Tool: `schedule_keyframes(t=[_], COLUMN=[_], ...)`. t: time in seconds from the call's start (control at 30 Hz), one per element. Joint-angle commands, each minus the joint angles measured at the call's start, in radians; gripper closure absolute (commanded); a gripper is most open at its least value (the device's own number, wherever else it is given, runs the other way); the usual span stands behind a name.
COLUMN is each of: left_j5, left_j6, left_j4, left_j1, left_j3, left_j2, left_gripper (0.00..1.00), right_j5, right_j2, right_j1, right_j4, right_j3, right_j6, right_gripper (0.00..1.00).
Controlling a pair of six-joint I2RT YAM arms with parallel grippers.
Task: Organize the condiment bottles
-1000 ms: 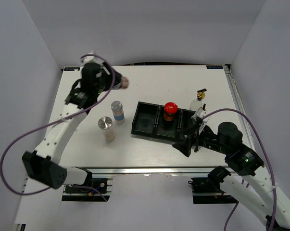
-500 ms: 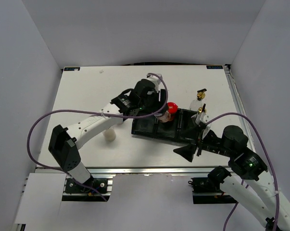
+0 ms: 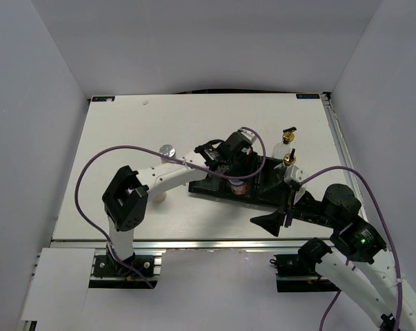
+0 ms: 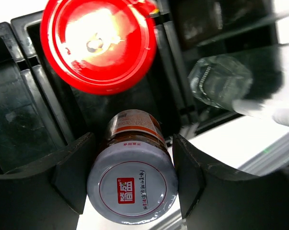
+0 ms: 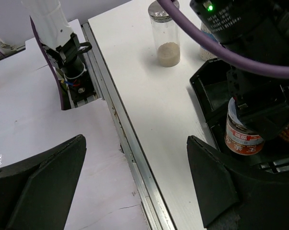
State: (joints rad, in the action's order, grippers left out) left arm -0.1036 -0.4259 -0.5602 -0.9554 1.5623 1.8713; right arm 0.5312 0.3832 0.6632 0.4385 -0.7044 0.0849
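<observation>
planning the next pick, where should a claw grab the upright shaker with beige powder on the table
Probably the shaker by its cylindrical body, just under the silver lid, coming level from the side: it stands upright with straight walls.

White arms (image 3: 170,176), black jaws, purple cables (image 5: 259,65).

white-lidded jar (image 4: 132,184) clamped between left gripper (image 4: 131,167) fingers | red-capped jar (image 4: 98,43) seated just behind, in black tray (image 4: 19,110) | glass bottle (image 4: 220,81) seen at right
</observation>
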Motion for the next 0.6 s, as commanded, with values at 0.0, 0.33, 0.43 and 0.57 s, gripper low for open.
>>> schedule_keyframes(t=[0.0, 0.33, 0.43, 0.57], left_j5=[-0.036, -0.071, -0.082, -0.102], left_j6=[0.004, 0.009, 0.010, 0.013], left_j4=[0.071, 0.092, 0.102, 0.108], left_j1=[-0.006, -0.011, -0.016, -0.019], left_j3=[0.056, 0.056, 0.053, 0.053], left_j2=[-0.041, 0.029, 0.042, 0.057], left_gripper=[1.00, 0.90, 0.83, 0.70], right_j5=[0.009, 0.006, 0.001, -0.007], right_j2=[-0.023, -0.021, -0.020, -0.020], right_j1=[0.007, 0.010, 0.010, 0.010], right_j4=[-0.038, -0.040, -0.040, -0.040], right_j3=[0.008, 0.013, 0.014, 0.014], right_j6=[-0.014, -0.016, -0.017, -0.017], right_gripper=[0.11, 0.10, 0.11, 0.11])
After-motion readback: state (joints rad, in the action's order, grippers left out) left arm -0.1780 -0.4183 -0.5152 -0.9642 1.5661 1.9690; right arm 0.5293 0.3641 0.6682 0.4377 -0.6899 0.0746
